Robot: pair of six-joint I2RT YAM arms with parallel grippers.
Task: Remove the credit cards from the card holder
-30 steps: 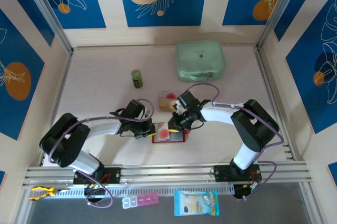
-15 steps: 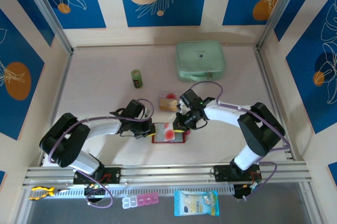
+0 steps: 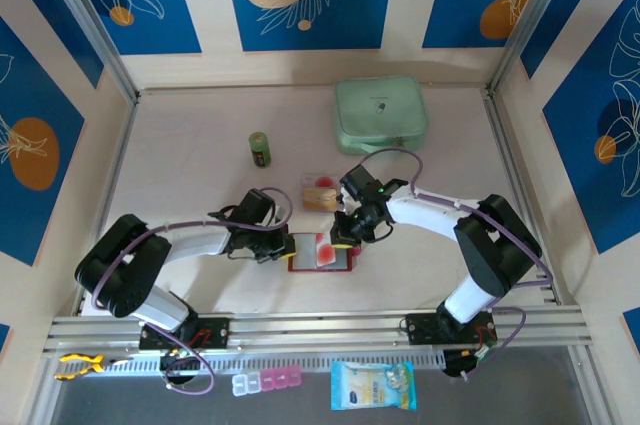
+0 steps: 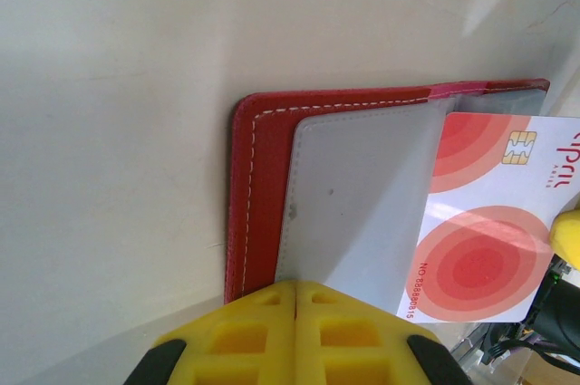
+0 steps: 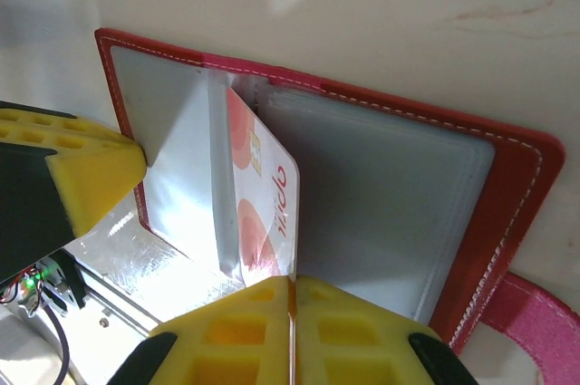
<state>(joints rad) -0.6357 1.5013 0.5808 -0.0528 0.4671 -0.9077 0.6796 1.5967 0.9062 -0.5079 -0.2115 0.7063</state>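
We look down on a pale cream table (image 3: 200, 125), evenly lit. At 12 o'clock the back wall (image 3: 210, 5) carries blue panels (image 3: 350, 20) with white leaf drawings and orange discs; similar side walls (image 3: 30, 215) stand at 9 and 3 o'clock. Aluminium posts (image 3: 90, 30) mark the far corners; an aluminium rail (image 3: 320, 325) runs at 6 o'clock.

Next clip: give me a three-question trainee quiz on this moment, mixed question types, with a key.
1. True or false: the red card holder lies open on the table.
2. The right gripper has its jaws: A open above the holder; B shut on the white card; C shut on the holder's tab.
3. Fill in: the left gripper has its jaws shut on the holder's clear ____.
Key: 1 true; 2 B; 3 pocket.
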